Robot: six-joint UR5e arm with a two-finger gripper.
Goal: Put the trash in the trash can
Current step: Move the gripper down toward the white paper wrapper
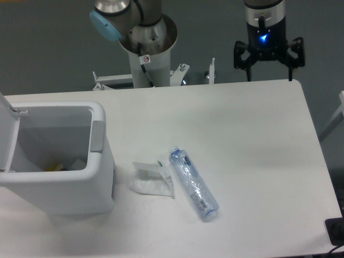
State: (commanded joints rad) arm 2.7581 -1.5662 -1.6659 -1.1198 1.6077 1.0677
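Note:
A crushed clear plastic bottle [193, 184] with bluish ends lies on the white table [252, 140], slanting from upper left to lower right. A crumpled white wrapper [153, 180] with a green mark lies just left of it, with a small gap between. The white boxy trash can [99, 177] stands at the left with its lid [6, 134] swung open; a grey panel [97, 136] is on its rim. My gripper [269, 65] hangs at the far right edge of the table, far from the trash, its jaws spread wide and empty.
Some yellow and white scraps [60, 166] lie inside the can. The arm's base column [146, 51] stands behind the table's far edge. A dark object [336, 231] sits at the front right corner.

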